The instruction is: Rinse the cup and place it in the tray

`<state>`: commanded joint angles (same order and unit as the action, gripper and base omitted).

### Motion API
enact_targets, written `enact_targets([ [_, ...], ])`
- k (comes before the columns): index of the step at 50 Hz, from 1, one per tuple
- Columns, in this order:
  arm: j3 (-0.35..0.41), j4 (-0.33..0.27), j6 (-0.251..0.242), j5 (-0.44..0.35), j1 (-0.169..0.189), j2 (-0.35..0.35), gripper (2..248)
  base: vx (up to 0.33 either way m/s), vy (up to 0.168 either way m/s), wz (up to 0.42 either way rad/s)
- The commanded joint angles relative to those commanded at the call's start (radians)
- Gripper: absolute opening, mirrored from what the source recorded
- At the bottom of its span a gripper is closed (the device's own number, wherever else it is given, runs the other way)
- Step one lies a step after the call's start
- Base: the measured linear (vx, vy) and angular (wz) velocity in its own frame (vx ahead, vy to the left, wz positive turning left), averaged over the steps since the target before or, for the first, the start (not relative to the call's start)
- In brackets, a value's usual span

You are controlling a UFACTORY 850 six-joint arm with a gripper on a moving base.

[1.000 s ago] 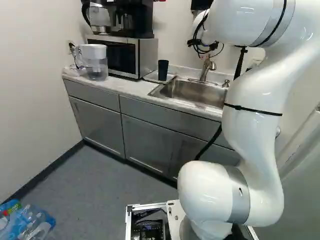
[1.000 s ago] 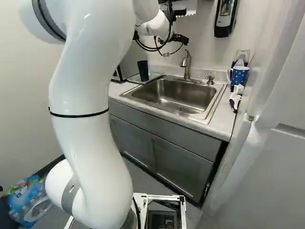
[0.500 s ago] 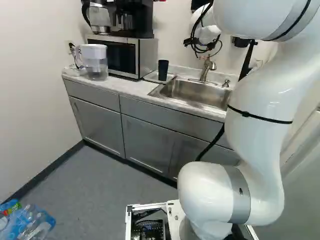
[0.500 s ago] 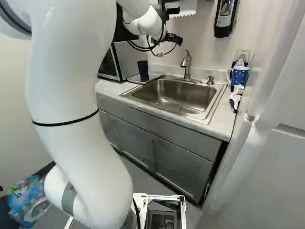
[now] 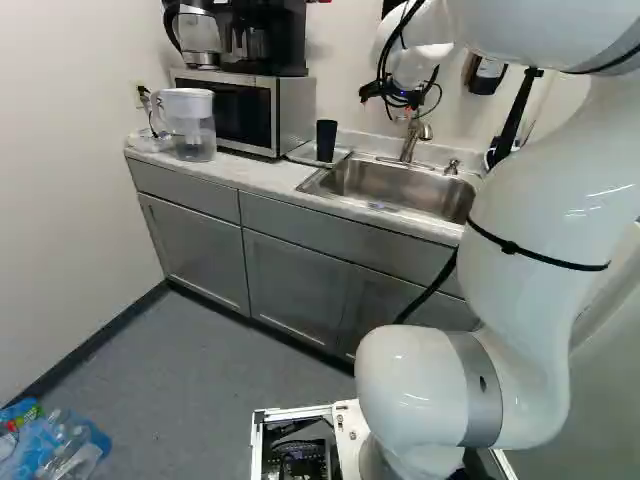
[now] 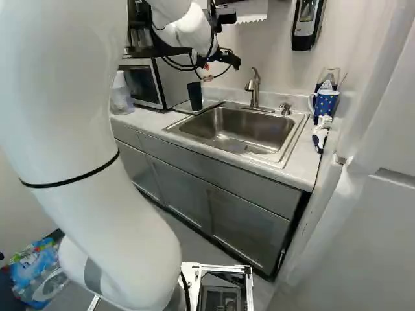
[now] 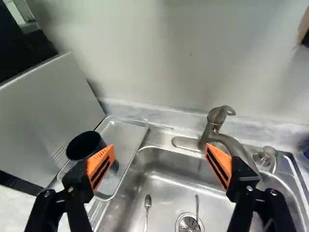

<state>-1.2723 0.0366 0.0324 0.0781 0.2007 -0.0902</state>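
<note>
My gripper [image 6: 224, 59] is up above the counter, near the tap and the cup in the right base view. Its orange-padded fingers stand wide apart in the wrist view, with nothing between them; there the gripper [image 7: 159, 151] faces the sink and back wall. A black cup [image 6: 194, 96] stands upright on the clear tray [image 7: 120, 135] beside the microwave; one finger partly covers the cup [image 7: 84, 145] in the wrist view. The sink [image 6: 237, 129] has a metal tap [image 6: 254, 87] at its back edge.
The microwave [image 5: 292, 115] borders the tray, with a water pitcher [image 5: 190, 125] beyond it. Two spoon-like utensils [image 7: 147, 202] lie in the sink. A blue dotted mug [image 6: 326, 102] stands at the counter's other end. A soap dispenser [image 6: 303, 24] hangs on the wall.
The arm has swung so that the gripper has shifted toward the cup's side and a little lower. Its upper links have moved too. The cup, the tray and the base have stayed put.
</note>
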Motion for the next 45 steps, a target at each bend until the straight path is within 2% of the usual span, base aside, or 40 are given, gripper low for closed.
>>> enact_targets([
  [30,0.129,0.0,0.0,0.206,0.013,0.127,247,0.0,0.0,0.0],
  [45,0.188,0.0,0.0,0.315,0.038,0.188,247,0.0,0.0,0.0],
])
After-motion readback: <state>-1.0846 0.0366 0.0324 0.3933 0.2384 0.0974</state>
